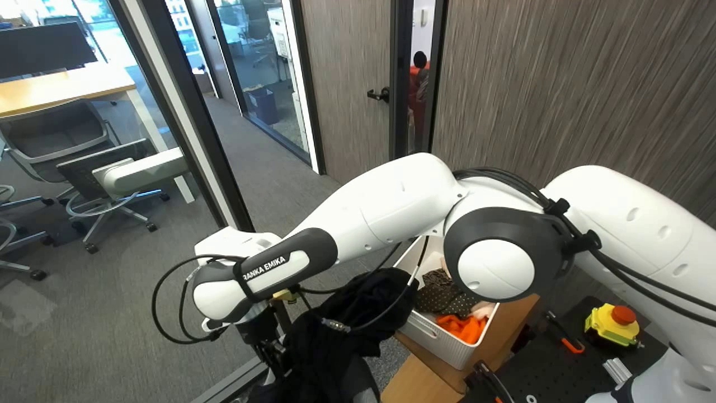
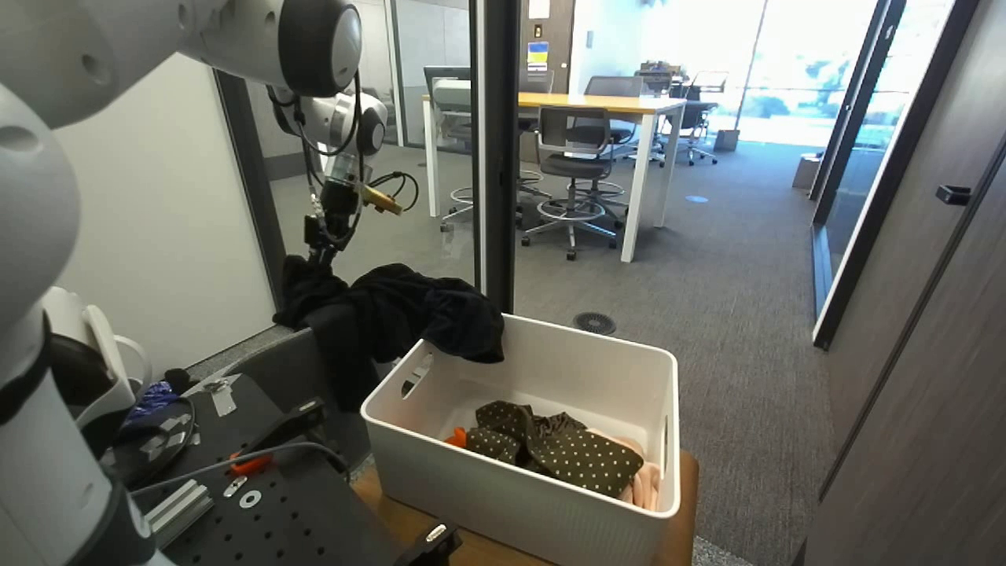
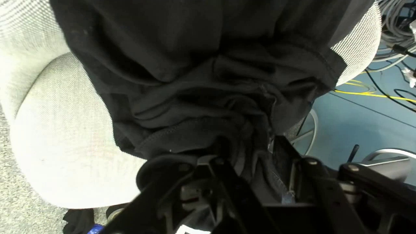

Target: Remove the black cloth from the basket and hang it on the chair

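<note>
The black cloth point(image 1: 358, 313) lies draped over the back of a dark chair point(image 2: 287, 369); it shows in both exterior views point(image 2: 409, 306). One end of the cloth hangs over the chair-side rim of the white basket point(image 2: 519, 495). In the wrist view, the cloth point(image 3: 195, 74) spreads over the chair's pale mesh point(image 3: 71, 139). My gripper point(image 3: 248, 152) points down at the cloth's other end. Its fingers stand apart with loose folds between them. In the exterior views, the gripper point(image 1: 274, 358) is at the cloth and its fingertips point(image 2: 321, 255) are mostly hidden.
The basket stands on a wooden surface and holds a dotted dark cloth point(image 2: 581, 460), an orange cloth point(image 1: 461, 327) and a pink one. A black perforated table point(image 2: 283, 511) with tools and an emergency stop point(image 1: 612, 324) is beside it. A glass wall post point(image 2: 495, 157) stands behind the chair.
</note>
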